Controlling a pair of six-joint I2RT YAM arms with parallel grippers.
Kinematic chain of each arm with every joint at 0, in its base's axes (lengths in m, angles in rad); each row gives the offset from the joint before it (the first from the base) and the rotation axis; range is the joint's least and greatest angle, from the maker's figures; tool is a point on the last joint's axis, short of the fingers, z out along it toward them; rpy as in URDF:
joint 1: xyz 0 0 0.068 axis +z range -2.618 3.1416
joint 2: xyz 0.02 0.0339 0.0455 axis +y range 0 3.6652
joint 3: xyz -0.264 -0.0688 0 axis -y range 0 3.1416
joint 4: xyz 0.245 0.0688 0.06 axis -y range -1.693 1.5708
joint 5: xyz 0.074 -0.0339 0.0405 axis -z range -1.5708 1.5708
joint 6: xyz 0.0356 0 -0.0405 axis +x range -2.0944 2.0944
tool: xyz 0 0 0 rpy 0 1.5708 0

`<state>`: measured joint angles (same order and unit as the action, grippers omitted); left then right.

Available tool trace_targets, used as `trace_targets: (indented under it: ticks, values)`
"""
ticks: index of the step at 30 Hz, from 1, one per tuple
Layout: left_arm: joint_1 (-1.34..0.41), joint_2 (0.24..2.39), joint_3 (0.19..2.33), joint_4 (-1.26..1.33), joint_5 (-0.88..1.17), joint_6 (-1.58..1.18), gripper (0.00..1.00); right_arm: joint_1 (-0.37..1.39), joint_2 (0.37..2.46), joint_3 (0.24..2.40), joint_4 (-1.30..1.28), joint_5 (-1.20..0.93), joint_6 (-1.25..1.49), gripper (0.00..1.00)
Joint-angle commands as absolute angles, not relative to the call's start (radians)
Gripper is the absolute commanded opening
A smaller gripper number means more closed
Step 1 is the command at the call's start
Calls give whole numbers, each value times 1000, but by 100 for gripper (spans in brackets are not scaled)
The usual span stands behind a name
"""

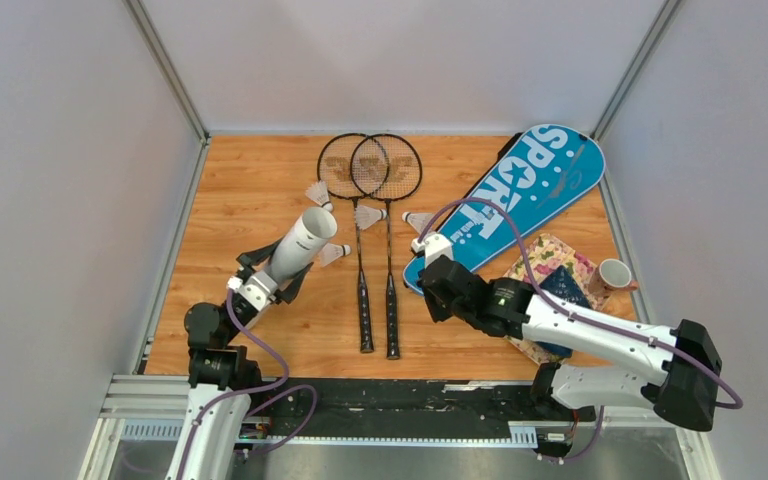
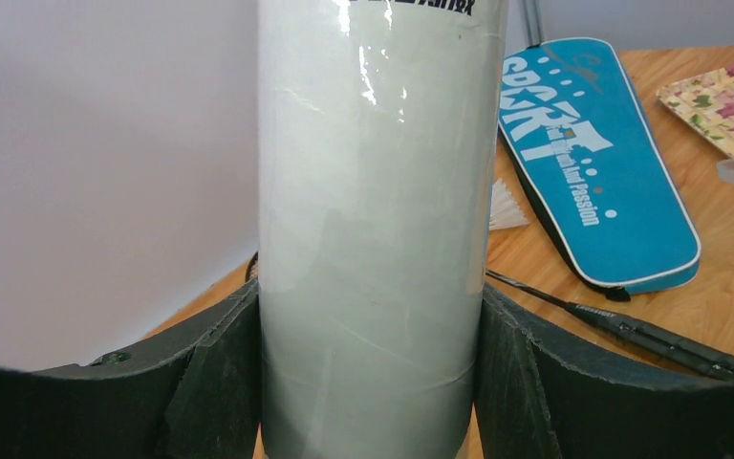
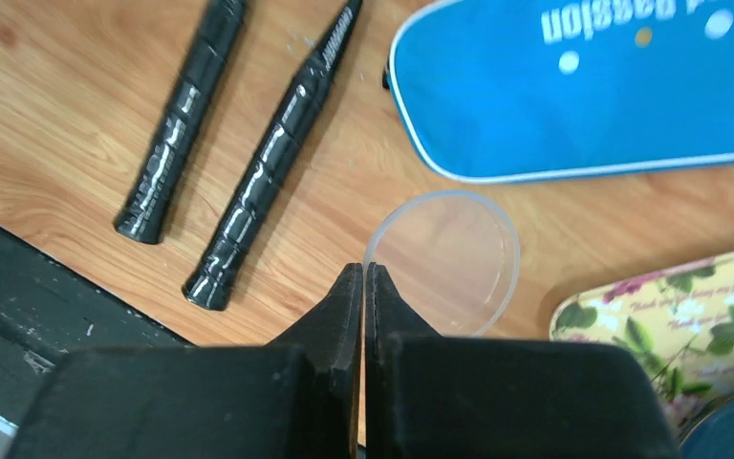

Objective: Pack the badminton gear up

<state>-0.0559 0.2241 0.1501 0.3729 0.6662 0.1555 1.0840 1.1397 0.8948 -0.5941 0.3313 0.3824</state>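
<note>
**Tube open, lid off, shuttlecocks not yet loaded**

Left gripper [image 1: 276, 272]: fingers clamp the lower end of the tube [image 1: 302, 242] from both sides. The tube is held tilted off the table, with its open mouth pointing up and away from the arm bases.

Right gripper [image 3: 363, 277]: fingers are pressed together. Their tips meet the rim of a clear round lid [image 3: 444, 263], so it reads as a pinch on the lid edge. The lid hangs above bare wood between the racket handles and the floral cloth [image 3: 650, 316].

Gear positions:
- Four shuttlecocks lie loose on the table. One [image 1: 332, 254] is just beside the tube, under its mouth. One [image 1: 318, 192] is by the left racket head, one [image 1: 368, 216] lies between the shafts, and one [image 1: 418, 220] is near the cover.
- The rackets [image 1: 365, 170] lie side by side at mid-table, heads overlapping and handles toward the arms.
- The cover [image 1: 520, 195] lies diagonally to their right and apart from them. Whether it is zipped cannot be told.

Step in hand, as I judge it: filling the tube. Nothing is packed yet.

Next move, as I judge it: the right gripper is occupied, so the lid must be set down somewhere reachable first. It can then take the nearest shuttlecock by its cork and feed it cork-first into the mouth. The left arm must hold the tube steady at an angle the right can reach. The feathers look fragile, so the pinch should be light.
</note>
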Motion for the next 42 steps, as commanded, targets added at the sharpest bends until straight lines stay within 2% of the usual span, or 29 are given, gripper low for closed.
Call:
trace_targets:
  ticks: [1, 5, 14, 15, 16, 17, 18, 20, 25, 31, 32, 36, 39, 42]
  values:
    - [-51, 206, 121, 374, 710, 72, 19, 1085, 1144, 844, -540, 324, 478, 0]
    - [-51, 195, 120, 376, 692, 72, 19, 1101, 1219, 780, -517, 290, 535, 0]
    - [-51, 161, 107, 368, 612, 90, 18, 1147, 1281, 670, -434, 362, 597, 1]
    - [-51, 161, 107, 365, 606, 92, 18, 1149, 1281, 664, -419, 348, 595, 9]
    - [-51, 161, 109, 362, 603, 92, 18, 1147, 1279, 666, -413, 335, 588, 22]
    - [-51, 161, 109, 362, 600, 92, 18, 1149, 1275, 669, -414, 324, 577, 50]
    - [-51, 160, 109, 361, 600, 92, 18, 1149, 1266, 676, -422, 312, 568, 62]
    - [-51, 161, 107, 360, 595, 91, 18, 1140, 1220, 721, -425, 292, 520, 73]
    - [-51, 161, 109, 359, 591, 92, 18, 1005, 1256, 922, -423, 328, 448, 74]
    - [-52, 153, 110, 344, 535, 97, 17, 849, 1659, 1357, -495, 385, 540, 74]
    - [-52, 153, 112, 342, 531, 100, 17, 839, 1778, 1520, -573, 388, 545, 74]
    - [-52, 152, 113, 328, 512, 110, 18, 830, 2015, 1792, -649, 468, 537, 74]
    - [-55, 150, 112, 328, 506, 109, 18, 824, 2162, 1947, -696, 523, 545, 73]
    - [-58, 152, 113, 328, 500, 106, 17, 824, 2229, 2005, -716, 574, 542, 68]
